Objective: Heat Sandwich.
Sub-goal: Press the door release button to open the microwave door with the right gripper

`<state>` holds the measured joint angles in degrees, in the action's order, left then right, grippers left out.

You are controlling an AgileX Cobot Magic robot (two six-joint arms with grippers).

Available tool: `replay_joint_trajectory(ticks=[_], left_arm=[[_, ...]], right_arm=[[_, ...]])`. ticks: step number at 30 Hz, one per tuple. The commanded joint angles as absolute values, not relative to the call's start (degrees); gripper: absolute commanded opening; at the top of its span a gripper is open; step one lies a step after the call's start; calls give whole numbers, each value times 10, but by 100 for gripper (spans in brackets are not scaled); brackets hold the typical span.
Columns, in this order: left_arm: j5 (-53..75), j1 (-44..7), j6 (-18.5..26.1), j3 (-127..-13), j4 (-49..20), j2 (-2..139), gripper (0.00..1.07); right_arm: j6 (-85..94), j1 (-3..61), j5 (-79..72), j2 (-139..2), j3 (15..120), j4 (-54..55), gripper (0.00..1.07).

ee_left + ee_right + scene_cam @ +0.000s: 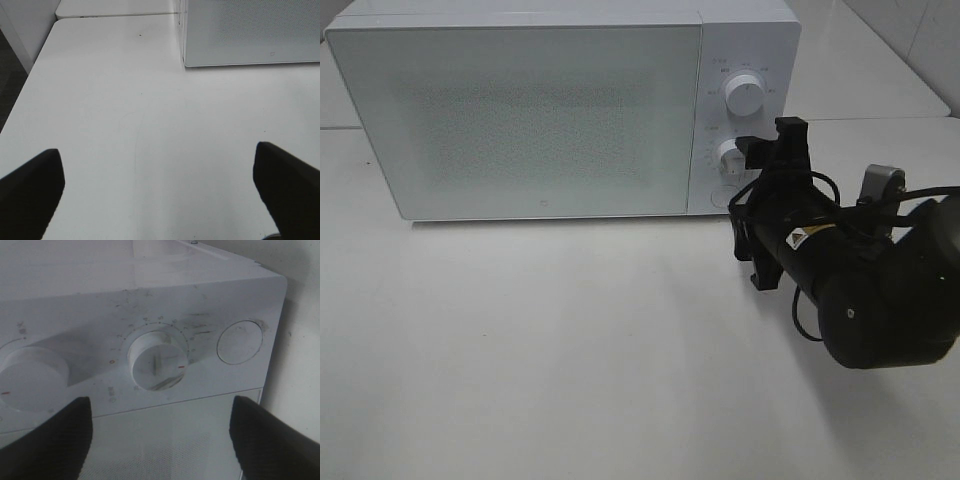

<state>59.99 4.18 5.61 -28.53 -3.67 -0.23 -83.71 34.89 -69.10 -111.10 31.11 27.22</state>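
1. Sandwich: not visible in any view; its position, heading and long axis cannot be told
2. Microwave [520, 120]: white rectangular box with a smooth casing; the door is closed and its panel is finely speckled; stands on the matte white table [125, 100]
3. Right gripper [160, 440]: black jaws spread wide, holding nothing; faces the round white lower knob [157, 360] without touching it; a flat round button [239, 342] sits beside the knob
4. Left gripper [160, 190]: black jaws spread wide, holding nothing, above the table
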Motion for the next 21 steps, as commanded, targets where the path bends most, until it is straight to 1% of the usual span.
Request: replay_joint_trajectory(ticks=[1, 4, 7, 8, 11, 13, 14, 15, 17, 18, 19, 21], left_arm=[[594, 45, 53, -284, -40, -17, 97], [594, 45, 53, -284, -40, -17, 97], [594, 45, 53, -284, -40, -17, 97], [594, 45, 53, -284, -40, -17, 97], [594, 45, 53, -284, -40, -17, 97], [594, 45, 53, -284, -40, -17, 97], [594, 45, 53, -284, -40, -17, 97], [594, 45, 53, -284, -40, -17, 97], [594, 45, 53, -284, -40, -17, 97], [594, 45, 53, -284, -40, -17, 97], [594, 45, 53, -284, -40, -17, 97], [594, 45, 53, -284, -40, -17, 97]], right_arm=[[-800, 347, -740, -1075, 286, 255, 74], [-779, 347, -725, -1058, 274, 249, 74], [-716, 347, -653, -1020, 263, 244, 74], [-716, 347, -653, -1020, 263, 244, 74], [-629, 347, -531, -971, 263, 246, 74], [-583, 347, -479, -950, 263, 249, 74], [-583, 347, -479, -950, 263, 249, 74], [-528, 346, -426, -930, 265, 254, 74], [-472, 346, -375, -910, 270, 271, 74], [-472, 346, -375, -910, 270, 271, 74], [-410, 346, -324, -894, 277, 286, 74], [-328, 346, -267, -879, 289, 309, 74]])
